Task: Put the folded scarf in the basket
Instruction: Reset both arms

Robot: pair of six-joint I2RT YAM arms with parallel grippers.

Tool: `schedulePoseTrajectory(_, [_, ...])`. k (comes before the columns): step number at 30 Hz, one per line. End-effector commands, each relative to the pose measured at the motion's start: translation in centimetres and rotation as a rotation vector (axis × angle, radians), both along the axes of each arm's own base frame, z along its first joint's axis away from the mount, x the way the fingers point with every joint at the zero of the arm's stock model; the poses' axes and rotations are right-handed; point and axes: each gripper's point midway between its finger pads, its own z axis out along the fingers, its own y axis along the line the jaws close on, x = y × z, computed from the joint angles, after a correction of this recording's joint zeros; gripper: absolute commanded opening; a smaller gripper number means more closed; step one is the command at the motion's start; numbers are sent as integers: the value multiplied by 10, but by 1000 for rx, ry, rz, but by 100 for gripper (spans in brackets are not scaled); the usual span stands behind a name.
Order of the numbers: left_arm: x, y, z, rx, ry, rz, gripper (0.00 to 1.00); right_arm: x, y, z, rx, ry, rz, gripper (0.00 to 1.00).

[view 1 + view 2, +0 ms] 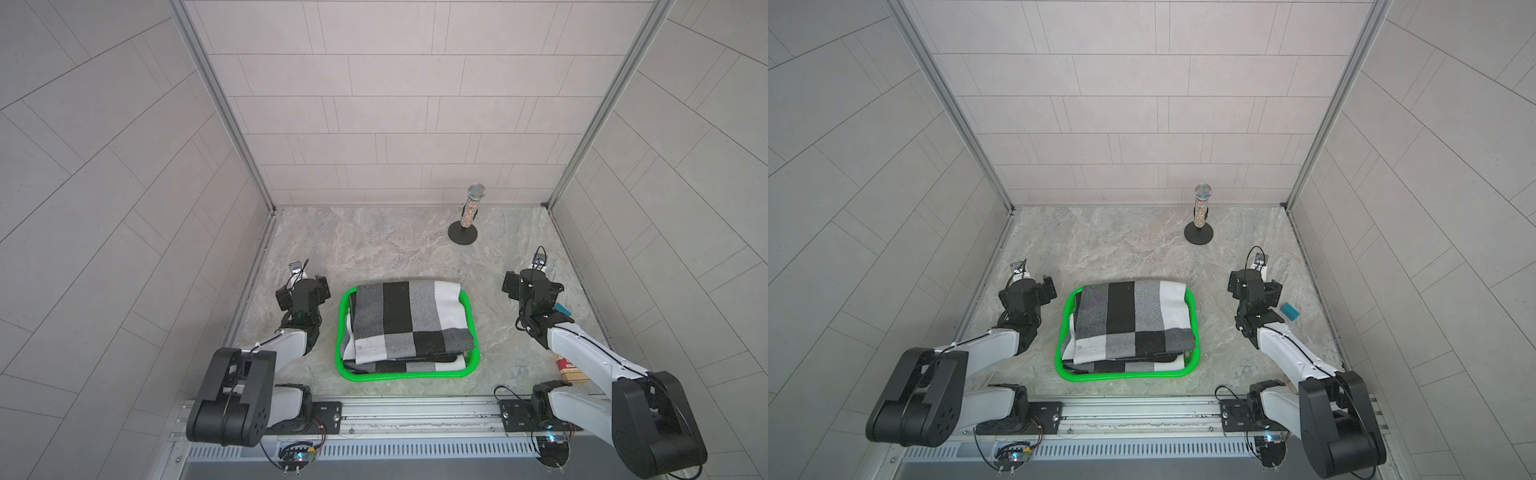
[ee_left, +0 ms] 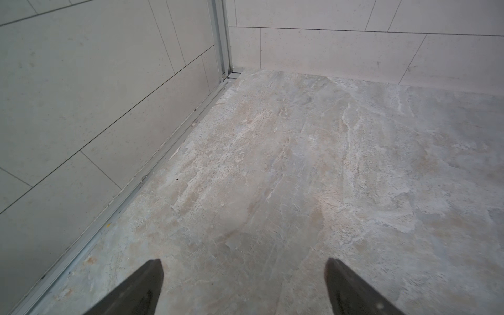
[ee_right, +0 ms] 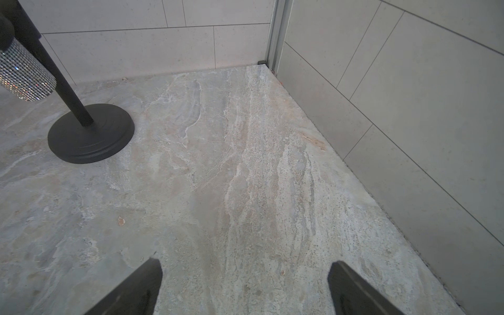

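Left end effector [image 2: 244, 286] wide, right end effector [image 3: 245, 286] wide, both empty, scarf [image 1: 409, 322] in basket [image 1: 341, 328], no legible writing

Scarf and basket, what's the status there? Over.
Left gripper and right gripper: fingers open, empty, either side of basket. Folded scarf in basket, overlapping the far rim. Nothing in the way.

We see the folded scarf [image 1: 409, 320], checked black, grey and white, lying inside the bright green basket [image 1: 343, 332] near the tabletop's front edge, overlapping its far rim.
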Motion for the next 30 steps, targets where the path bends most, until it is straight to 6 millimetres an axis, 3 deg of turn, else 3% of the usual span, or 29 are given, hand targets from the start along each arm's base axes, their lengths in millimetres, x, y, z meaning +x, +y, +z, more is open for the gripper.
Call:
schedulePoseTrajectory(1, [14, 6, 22, 59, -85, 39, 100, 7, -6, 7, -57, -56, -11, 100])
schedulePoseTrajectory(7, [28, -2, 0, 59, -64, -6, 100, 13, -16, -13, -63, -53, -18, 100])
schedulePoseTrajectory(14, [30, -7, -2, 57, -80, -40, 100, 26, -16, -7, -90, -148, 14, 100])
schedulePoseTrajectory(20, [39, -12, -5, 58, -37, -73, 100, 27, -10, -23, -79, -196, 69, 100])
schedulePoseTrajectory(22, [39, -22, -6, 55, -44, -138, 100, 25, -12, -30, -74, -202, 62, 100])
schedulePoseTrajectory(24, [36, -32, -4, 57, -63, -208, 100, 25, -11, -23, -95, -270, 66, 100])
schedulePoseTrajectory(27, [32, -39, 2, 57, -91, -253, 100, 24, -11, -26, -79, -225, 63, 100])
schedulePoseTrajectory(30, [32, -30, -3, 51, -72, -198, 100, 32, -11, -28, -85, -220, 69, 100])
